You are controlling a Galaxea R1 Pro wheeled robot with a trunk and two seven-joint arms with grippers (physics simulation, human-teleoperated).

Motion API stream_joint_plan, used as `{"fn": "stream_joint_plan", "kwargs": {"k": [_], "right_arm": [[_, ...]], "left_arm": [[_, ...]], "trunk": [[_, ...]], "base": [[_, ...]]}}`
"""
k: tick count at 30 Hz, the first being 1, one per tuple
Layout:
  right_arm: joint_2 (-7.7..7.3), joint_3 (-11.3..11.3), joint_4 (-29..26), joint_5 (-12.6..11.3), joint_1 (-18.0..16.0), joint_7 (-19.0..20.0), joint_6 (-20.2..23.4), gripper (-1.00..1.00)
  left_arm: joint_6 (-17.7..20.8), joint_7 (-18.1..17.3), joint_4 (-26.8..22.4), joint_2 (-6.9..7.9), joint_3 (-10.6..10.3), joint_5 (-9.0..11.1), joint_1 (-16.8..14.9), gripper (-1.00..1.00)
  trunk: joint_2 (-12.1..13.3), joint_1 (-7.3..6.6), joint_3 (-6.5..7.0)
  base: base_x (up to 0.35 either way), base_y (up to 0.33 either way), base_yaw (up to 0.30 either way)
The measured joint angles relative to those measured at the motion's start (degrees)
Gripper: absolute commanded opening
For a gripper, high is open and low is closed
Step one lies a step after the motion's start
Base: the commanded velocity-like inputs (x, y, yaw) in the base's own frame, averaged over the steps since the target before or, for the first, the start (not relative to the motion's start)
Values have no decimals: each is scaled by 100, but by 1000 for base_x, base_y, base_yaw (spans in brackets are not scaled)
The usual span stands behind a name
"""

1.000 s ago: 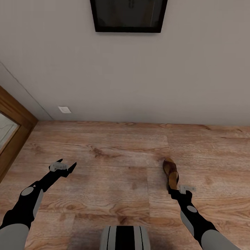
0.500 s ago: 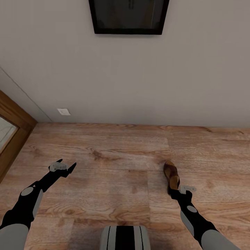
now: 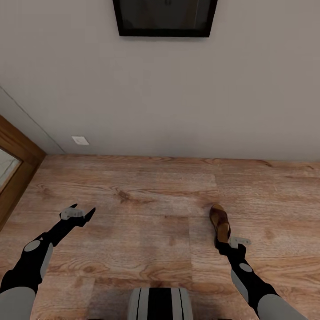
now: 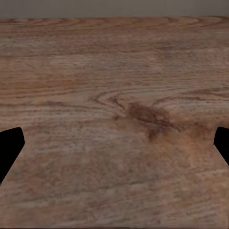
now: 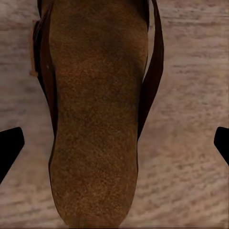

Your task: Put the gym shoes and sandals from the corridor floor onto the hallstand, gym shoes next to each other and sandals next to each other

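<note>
One dark-brown strap sandal (image 3: pixel 219 222) with a tan footbed lies on the wood-plank corridor floor (image 3: pixel 146 200), right of centre in the head view. My right gripper (image 3: pixel 221 241) hangs just behind its near end, open. In the right wrist view the sandal (image 5: pixel 98 119) sits between the two black fingertips (image 5: pixel 9 150), which stand well apart from its sides. My left gripper (image 3: pixel 84 209) is open over bare floor at the left, with nothing between its fingers (image 4: pixel 9 148). The gym shoes, the other sandal and the hallstand are out of view.
A plain light wall (image 3: pixel 178 98) rises close behind the floor, with a dark framed picture (image 3: pixel 164 18) up high and a small white outlet (image 3: pixel 81 140) low at the left. A wooden door frame (image 3: pixel 18 169) stands at the far left.
The whole picture has shifted slightly, so the camera moved a little. The sandal looks about the same length in front of the right gripper. Both arms hold nearly the same pose.
</note>
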Motion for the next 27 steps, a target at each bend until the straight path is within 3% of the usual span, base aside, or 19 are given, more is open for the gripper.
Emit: {"fn": "stream_joint_plan", "kwargs": {"k": [9,27], "right_arm": [[0,-3,0,0,0,-1,0,100],[0,2,0,1,0,-1,0,100]], "left_arm": [[0,-1,-3,-2,42,4,-3,100],[0,-1,-92,-14,46,6,-9,100]], "trunk": [[-12,23,-261],[-18,33,-443]], "base": [[0,0,0],[0,0,0]]}}
